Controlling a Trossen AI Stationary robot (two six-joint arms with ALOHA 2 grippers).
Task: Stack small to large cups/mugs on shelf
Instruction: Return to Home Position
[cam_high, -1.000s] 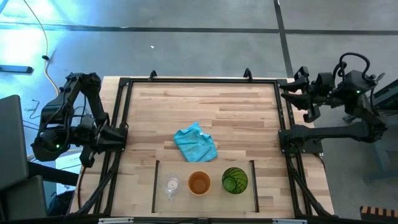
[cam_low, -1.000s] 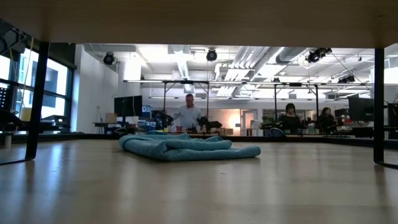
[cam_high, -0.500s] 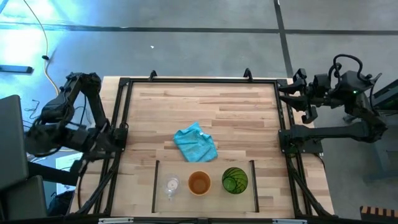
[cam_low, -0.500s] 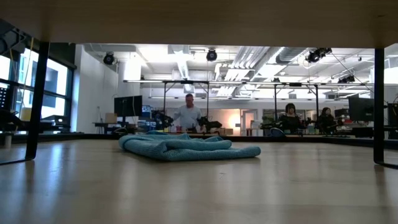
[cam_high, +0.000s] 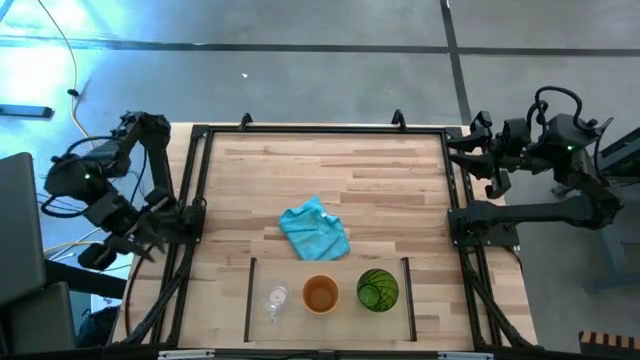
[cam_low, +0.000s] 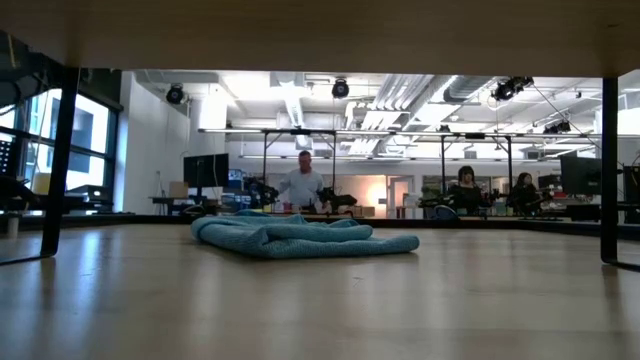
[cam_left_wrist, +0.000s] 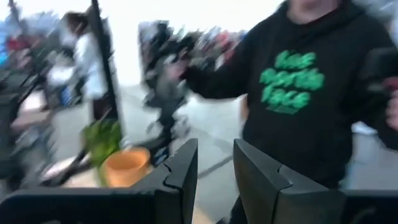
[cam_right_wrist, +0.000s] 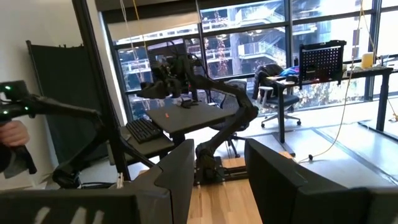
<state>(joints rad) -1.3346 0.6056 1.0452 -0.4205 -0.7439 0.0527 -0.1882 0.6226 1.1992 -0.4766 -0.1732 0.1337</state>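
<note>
Clear glass, orange cup, green tumbler in a row on the shelf at the surface's front edge. I'm homing — left gripper, right gripper parted, empty, beyond the side edges. Next: tuck both home.

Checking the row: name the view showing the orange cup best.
High view: the orange cup shows whole, from above. Left wrist view catches its side; low and right wrist views miss it.

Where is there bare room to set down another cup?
Crowded: the shelf, filled by clear glass, orange cup, green tumbler. Bare wood: beyond the blue cloth from it, and either side of the cloth. Left gripper, right gripper: at table's sides.
</note>
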